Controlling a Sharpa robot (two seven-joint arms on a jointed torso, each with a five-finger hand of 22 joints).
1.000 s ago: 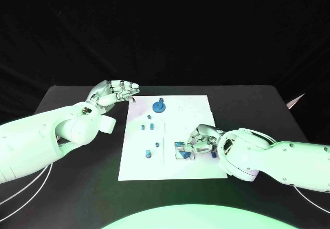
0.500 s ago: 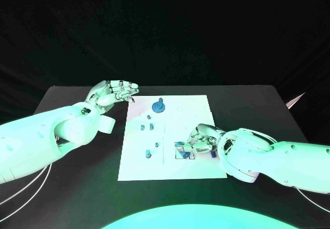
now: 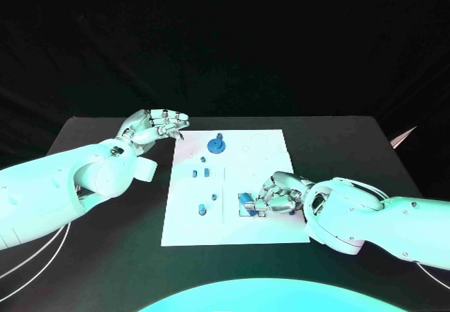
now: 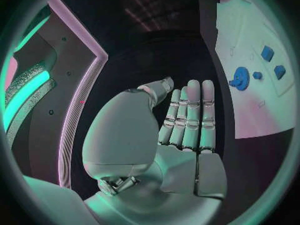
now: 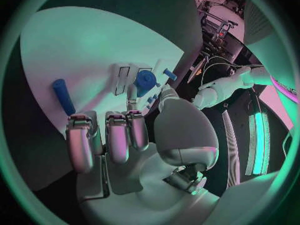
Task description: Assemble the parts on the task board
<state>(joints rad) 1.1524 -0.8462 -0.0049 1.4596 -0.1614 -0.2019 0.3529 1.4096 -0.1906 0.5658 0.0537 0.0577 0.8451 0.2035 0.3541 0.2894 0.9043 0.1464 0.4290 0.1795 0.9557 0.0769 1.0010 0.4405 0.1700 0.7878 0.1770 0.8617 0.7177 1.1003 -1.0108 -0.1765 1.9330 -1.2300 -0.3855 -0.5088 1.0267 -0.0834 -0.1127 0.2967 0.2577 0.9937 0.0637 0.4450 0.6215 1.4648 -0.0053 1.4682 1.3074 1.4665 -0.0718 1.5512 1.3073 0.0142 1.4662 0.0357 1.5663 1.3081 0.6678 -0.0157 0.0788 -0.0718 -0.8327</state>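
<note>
The white task board (image 3: 246, 188) is seen lying in the middle of the black table (image 3: 93, 260). The right hand (image 3: 277, 194) is held over the board's near right part, its fingers curled down at a blue cylinder (image 3: 250, 205); whether it is actually held cannot be told. The left hand (image 3: 155, 127) is held above the table just off the board's far left corner, fingers together and bent, nothing in it. A blue gear-shaped part (image 3: 216, 145) stands near the far edge, and smaller blue pieces (image 3: 198, 173) lie mid-board.

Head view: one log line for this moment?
left hand: off board's far-left corner, holds nothing | right hand: fingers at blue cylinder over board near-right | round blue part: far end
</note>
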